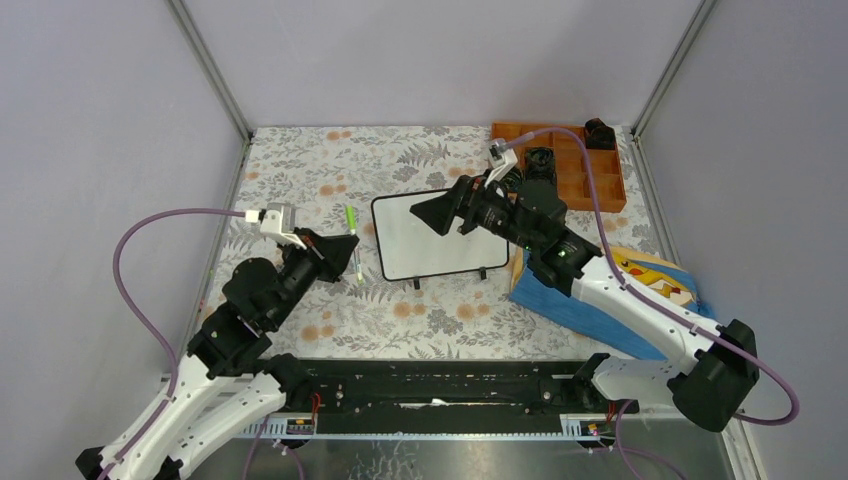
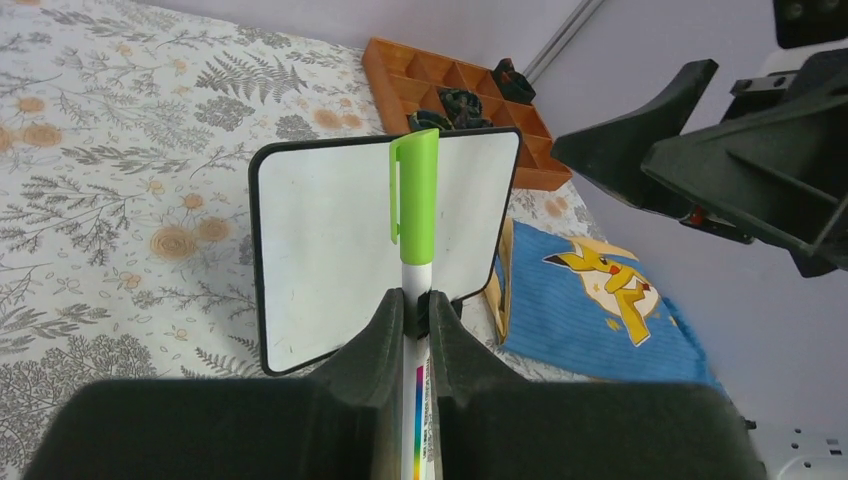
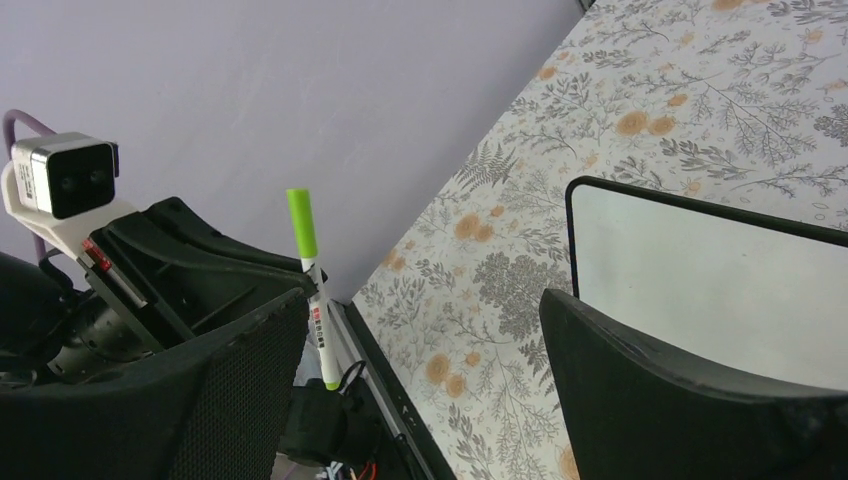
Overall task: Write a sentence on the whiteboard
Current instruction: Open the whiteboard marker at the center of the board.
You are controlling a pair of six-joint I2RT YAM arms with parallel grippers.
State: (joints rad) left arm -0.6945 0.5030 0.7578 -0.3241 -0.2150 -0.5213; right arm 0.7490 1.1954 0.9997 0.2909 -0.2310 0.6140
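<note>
- White and unmarked as far as the overhead view shows, the whiteboard (image 1: 425,250) rests near the middle of the floral table (image 1: 400,315). The left tool (image 1: 342,250) sits just beside the board's left edge, clenched on a green-capped marker (image 1: 352,222). The right tool (image 1: 430,212) hangs over the board's far right part, spread wide with nothing in it. An orange compartment tray (image 1: 590,180) stands in the far right corner. A blue Pikachu cloth (image 1: 560,300) lies just right of the board, partly under the right arm.
- From the left wrist, the marker's white barrel is pinched between the two dark fingers (image 2: 385,330), and its green cap (image 2: 415,190) is on the tip. The board lies beyond the cap, bare but for faint smudges; no green writing shows. The right tool looms at the upper right, apart from the marker.
- From the right wrist, that tool's fingers (image 3: 700,400) stand far apart and empty. Between them show a corner of the board, again blank, and the left tool holding the marker up off the table, cap uppermost.
- Judged from all three views, only the first step is done: the marker is in hand. Uncapping is left, and so is all of the writing. The opened right tool facing the capped end suggests that passing the marker to that tool is the step in hand.
</note>
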